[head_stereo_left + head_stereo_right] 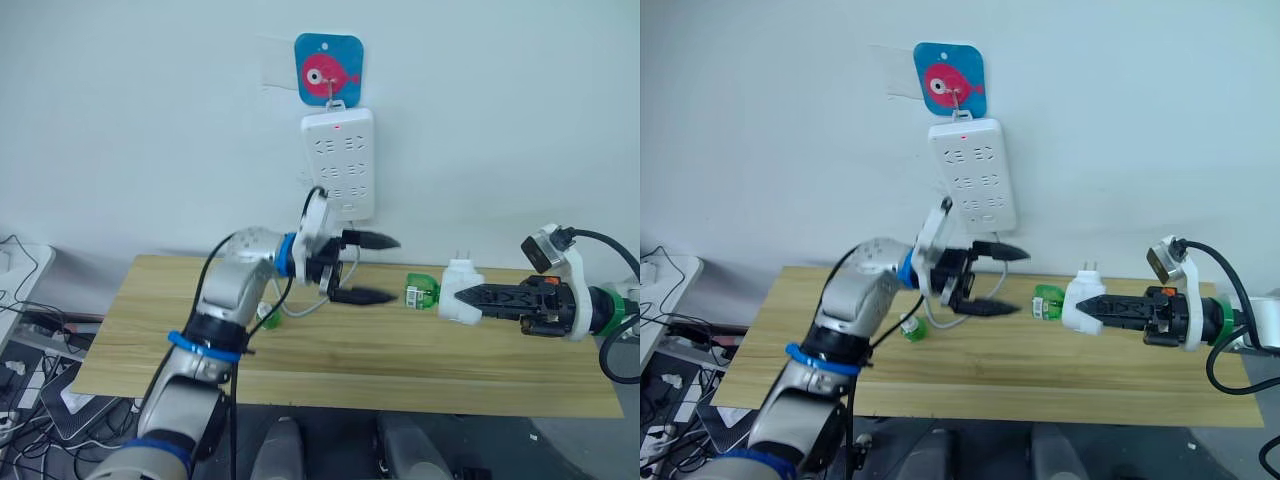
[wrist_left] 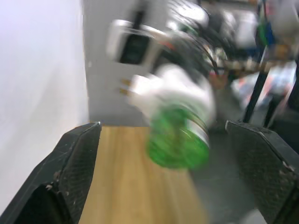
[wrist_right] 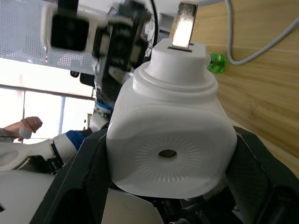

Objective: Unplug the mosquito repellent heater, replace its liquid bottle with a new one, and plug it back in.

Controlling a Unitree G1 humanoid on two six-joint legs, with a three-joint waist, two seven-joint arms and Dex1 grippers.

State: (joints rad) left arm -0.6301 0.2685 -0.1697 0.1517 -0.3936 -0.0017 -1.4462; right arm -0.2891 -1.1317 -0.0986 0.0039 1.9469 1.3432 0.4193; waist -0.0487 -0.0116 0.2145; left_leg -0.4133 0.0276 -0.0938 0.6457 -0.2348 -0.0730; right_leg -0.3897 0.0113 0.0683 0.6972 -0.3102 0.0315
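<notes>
**Heater held over the table, green bottle toward the open left hand**

The right hand (image 1: 470,297) grips the mosquito repellent heater (image 1: 459,290), its two black fingers closed on the white body from either side, as the right wrist view shows close up (image 3: 170,140). The heater is held above the wooden table (image 1: 350,375), unplugged, with its metal prongs (image 1: 461,256) pointing upward. A green liquid bottle (image 1: 421,291) projects from the heater's end on the side away from the right hand, toward the left hand; whether it is fully seated in the heater cannot be told.

The left hand (image 1: 368,268) is held just beside the bottle, on the far side of it from the heater, its two black fingers spread wide apart and holding nothing; one finger (image 1: 375,240) lies above the other. In the left wrist view the bottle (image 2: 177,140) and heater appear between the spread fingers, apart from both.

The white power strip (image 1: 339,163) hangs on the wall above and behind the left hand, below a blue square hook plate with a pink fish (image 1: 328,69); a red light shows near its upper end. A second small green object (image 1: 268,316) lies on the table below the left arm, well away from the heater, next to a grey cable (image 1: 300,310)
</notes>
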